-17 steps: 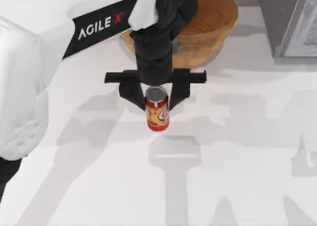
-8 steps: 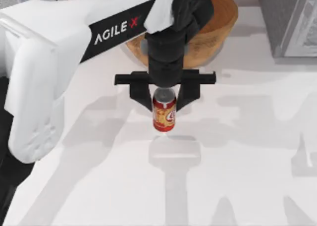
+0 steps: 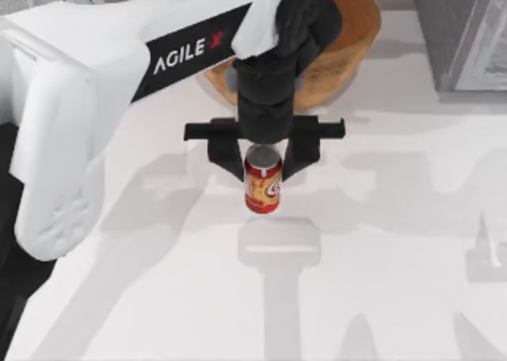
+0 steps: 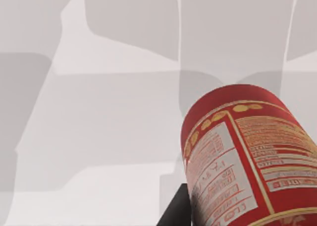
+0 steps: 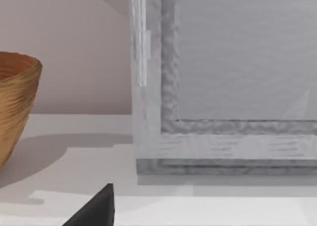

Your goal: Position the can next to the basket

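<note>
So the can [image 3: 263,185] is clamped upright in the left gripper [image 3: 264,165] mid-frame, just below the basket [image 3: 348,36], only the release seemingly left; right gripper can't be judged.

Small red drink can [image 3: 263,185] with a silver top and a yellow-and-white round logo: we record it upright near the table's middle, held between the two dark fingers of our left gripper [image 3: 264,159], its printed label panel close in the left wrist view [image 4: 242,166]. Large round bowl-shaped basket [image 3: 348,36] of tan-brown wicker: we find it upright at the table's far edge, beyond the can and apart from it.
</note>
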`<control>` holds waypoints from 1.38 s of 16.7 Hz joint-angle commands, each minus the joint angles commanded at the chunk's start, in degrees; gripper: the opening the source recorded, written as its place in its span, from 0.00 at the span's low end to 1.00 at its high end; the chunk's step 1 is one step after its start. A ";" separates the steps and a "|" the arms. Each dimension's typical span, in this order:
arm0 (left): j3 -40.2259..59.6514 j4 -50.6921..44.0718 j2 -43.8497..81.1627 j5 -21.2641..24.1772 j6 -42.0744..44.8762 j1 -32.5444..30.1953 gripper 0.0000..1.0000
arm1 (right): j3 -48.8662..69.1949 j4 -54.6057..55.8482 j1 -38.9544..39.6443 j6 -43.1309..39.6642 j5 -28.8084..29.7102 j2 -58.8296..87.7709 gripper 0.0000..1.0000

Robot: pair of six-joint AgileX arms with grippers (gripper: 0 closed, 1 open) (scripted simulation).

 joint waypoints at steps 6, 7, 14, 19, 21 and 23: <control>0.00 0.00 0.00 0.00 0.00 0.00 0.30 | 0.00 0.00 0.00 0.00 0.00 0.00 1.00; 0.00 0.00 0.00 0.00 0.00 0.00 0.38 | 0.00 0.00 0.00 0.00 0.00 0.00 1.00; 0.00 0.00 0.00 0.00 0.00 0.00 0.90 | 0.00 0.00 0.00 0.00 0.00 0.00 1.00; 0.00 0.00 0.00 0.00 0.00 0.00 1.00 | 0.00 0.00 0.00 0.00 0.00 0.00 1.00; 0.00 0.00 0.00 0.00 0.00 0.00 1.00 | 0.00 0.00 0.00 0.00 0.00 0.00 1.00; 0.00 0.00 0.00 0.00 0.00 0.00 1.00 | 0.00 0.00 0.00 0.00 0.00 0.00 1.00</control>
